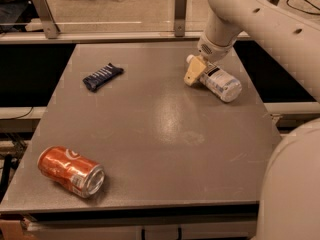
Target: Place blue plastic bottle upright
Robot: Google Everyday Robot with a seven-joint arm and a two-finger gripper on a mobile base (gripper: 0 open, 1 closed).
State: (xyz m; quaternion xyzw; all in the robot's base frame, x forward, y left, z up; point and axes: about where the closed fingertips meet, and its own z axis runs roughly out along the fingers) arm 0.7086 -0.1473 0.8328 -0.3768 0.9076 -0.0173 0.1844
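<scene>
The blue plastic bottle (221, 82) lies on its side at the right rear of the grey table (160, 134). It is clear, with a white cap pointing rear-left and a white-bluish label with a dark patch. My gripper (196, 72) hangs from the white arm (235, 14) and is down at the bottle's cap end. Its tan tip rests against the neck, close to the table top.
An orange-red soda can (71, 170) lies on its side at the front left. A small dark blue snack wrapper (102, 76) lies at the rear left. The robot's white body (292, 184) fills the front right corner. A rail with posts (181, 6) runs behind the table.
</scene>
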